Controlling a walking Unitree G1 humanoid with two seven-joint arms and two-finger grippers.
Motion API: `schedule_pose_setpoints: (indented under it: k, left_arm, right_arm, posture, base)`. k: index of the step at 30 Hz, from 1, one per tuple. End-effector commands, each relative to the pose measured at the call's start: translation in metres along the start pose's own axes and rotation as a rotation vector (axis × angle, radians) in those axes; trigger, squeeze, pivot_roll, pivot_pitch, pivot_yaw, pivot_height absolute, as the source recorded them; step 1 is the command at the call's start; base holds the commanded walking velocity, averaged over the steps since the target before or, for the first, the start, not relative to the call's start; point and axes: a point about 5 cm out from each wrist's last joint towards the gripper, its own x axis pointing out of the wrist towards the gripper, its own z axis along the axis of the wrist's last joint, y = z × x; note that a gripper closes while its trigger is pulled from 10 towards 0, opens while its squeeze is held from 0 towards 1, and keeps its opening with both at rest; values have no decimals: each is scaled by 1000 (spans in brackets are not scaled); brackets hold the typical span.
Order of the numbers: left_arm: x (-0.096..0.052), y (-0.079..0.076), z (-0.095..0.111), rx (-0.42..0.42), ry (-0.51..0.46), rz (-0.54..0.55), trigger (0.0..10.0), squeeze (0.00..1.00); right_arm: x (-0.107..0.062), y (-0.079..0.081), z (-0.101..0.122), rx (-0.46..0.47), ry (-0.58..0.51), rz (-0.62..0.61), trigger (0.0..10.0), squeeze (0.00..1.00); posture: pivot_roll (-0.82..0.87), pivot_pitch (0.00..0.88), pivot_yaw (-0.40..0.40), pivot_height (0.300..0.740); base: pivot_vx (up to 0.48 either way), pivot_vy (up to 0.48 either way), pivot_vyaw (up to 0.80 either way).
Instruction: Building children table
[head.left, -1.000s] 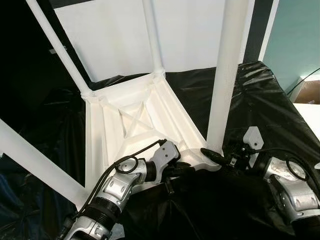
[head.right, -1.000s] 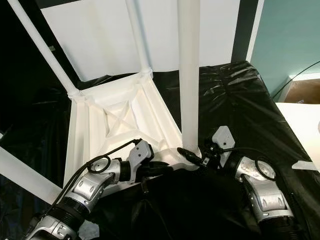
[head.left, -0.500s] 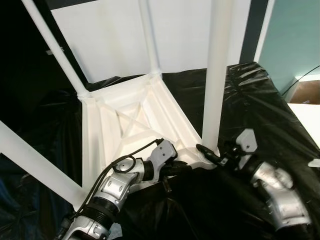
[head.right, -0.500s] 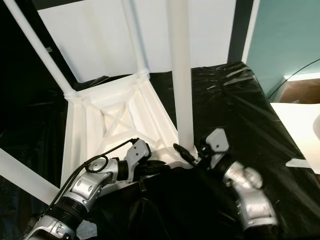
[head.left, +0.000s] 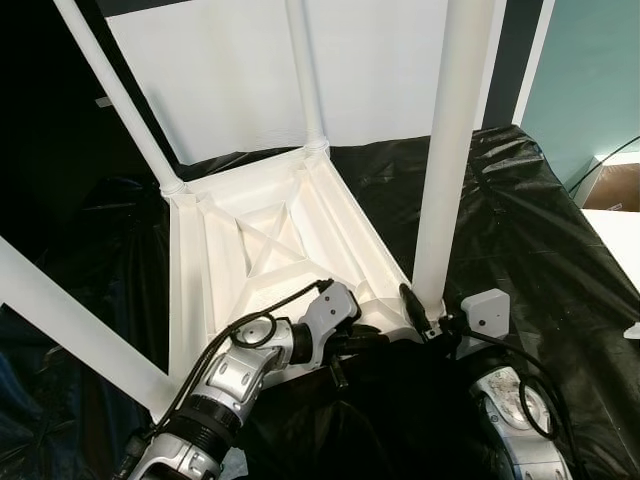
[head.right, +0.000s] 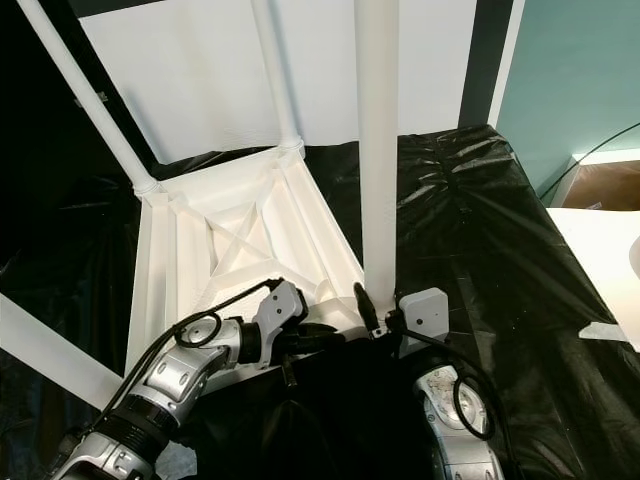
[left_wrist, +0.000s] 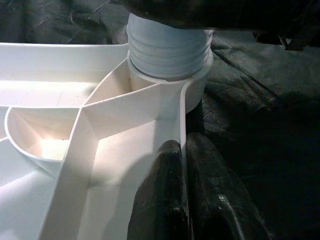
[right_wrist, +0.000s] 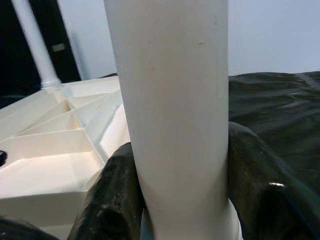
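Lying upside down on black plastic sheeting (head.left: 520, 210), the white children's table (head.left: 270, 250) shows its ribbed underside, with legs rising from its corners. Everything else is placed from the near leg (head.left: 450, 150), the thick white post standing upright in the tabletop's corner socket nearest the robot.

The right gripper (right_wrist: 175, 200) sits at the base of the near leg — its two black fingers (right_wrist: 112, 200) pressed against opposite sides of the post, closed on it just above the socket. From the head camera the right arm reaches up toward the foot of that leg, a grey wrist box just beside the post.

The left gripper (left_wrist: 185, 200) is to the left of the near leg, on the tabletop's near rim. Its fingers (left_wrist: 160, 200) are pinched together on the thin white rim wall, one inside it and one outside, a short way from the socket where the leg's threaded end (left_wrist: 167, 50) sits.

A far leg (head.left: 305, 70) and a left leg (head.left: 120, 100) stand beyond the near leg, before a white board (head.left: 240, 80).
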Motion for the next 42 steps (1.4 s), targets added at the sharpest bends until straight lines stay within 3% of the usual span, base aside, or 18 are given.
schedule_pose_setpoints:
  k: [1,2,3,4,5,6,9,13,17,18,25,32,34,36,37,38,39,42]
  left_arm:
    - [-4,-16,-37,-145,60,-73,10000,0]
    - [-3,-15,-36,-143,59,-75,10000,0]
    - [-2,-14,-35,-142,58,-75,10000,0]
    - [-2,-14,-35,-142,58,-75,10000,0]
    - [0,-15,-35,-143,55,-76,10000,0]
    - [0,-15,-35,-144,54,-76,10000,0]
    - [0,-15,-35,-145,53,-75,10000,0]
    - [-3,-15,-37,-150,52,-66,10000,0]
    - [-3,-15,-37,-151,52,-63,10000,0]
    - [-3,-15,-37,-152,51,-62,10000,0]
    - [-3,-16,-38,-157,48,-55,10000,0]
    - [-4,-17,-39,-160,48,-55,10000,0]
    - [-4,-17,-39,-158,49,-57,10000,0]
    - [-4,-18,-39,-156,49,-58,10000,0]
    - [-3,-17,-38,-156,48,-58,10000,0]
    - [-3,-17,-38,-156,48,-58,10000,0]
    - [-2,-17,-38,-156,47,-59,10000,0]
    - [-2,-17,-38,-156,46,-60,10000,0]
  right_arm:
    - [-7,-37,-7,-50,60,-233,10000,0]
    - [-2,-30,-8,-20,64,-160,10000,1000]
    - [5,-21,-10,15,77,-38,10000,1000]
    - [5,-21,-10,15,77,-38,10000,1000]
    - [15,-10,-10,18,80,241,10000,0]
    - [17,-8,-10,14,86,326,10000,0]
    - [19,-9,-10,3,85,400,10000,0]
    - [25,-31,-6,-108,107,632,9843,0]
    - [28,-37,-6,-133,125,669,9843,0]
    - [28,-41,-7,-154,146,715,0,0]
    - [30,-64,-7,-183,240,894,0,0]
    - [24,-71,-13,-188,297,919,0,0]
    - [35,-67,-9,-116,189,724,0,0]
    - [39,-64,-6,-68,143,637,0,0]
    - [36,-48,-9,-12,86,500,0,0]
    - [36,-48,-9,-12,86,500,0,0]
    - [27,-30,-12,51,41,389,0,0]
    - [17,-16,-13,83,9,297,0,0]
  posture:
    - [-81,0,99,740]
    - [-85,0,99,740]
    - [-91,0,98,740]
    - [-91,0,98,740]
    - [-90,0,98,740]
    - [-86,0,96,740]
    - [-83,0,94,740]
    - [-75,0,89,740]
    - [-75,0,89,740]
    - [-75,0,89,740]
    - [-58,0,82,740]
    - [-63,0,86,740]
    - [-64,0,83,740]
    - [-63,0,82,740]
    - [-64,0,82,740]
    - [-64,0,82,740]
    - [-65,0,84,740]
    - [-65,0,81,740]
  base:
    - [0,0,0]
    - [0,0,0]
    - [0,0,0]
    - [0,0,0]
    - [0,0,0]
    - [0,0,0]
    - [0,0,0]
    - [0,0,0]
    - [0,0,0]
    - [0,0,0]
    - [0,0,0]
    - [0,0,0]
    - [0,0,0]
    - [0,0,0]
    - [0,0,0]
    - [0,0,0]
    - [0,0,0]
    - [0,0,0]
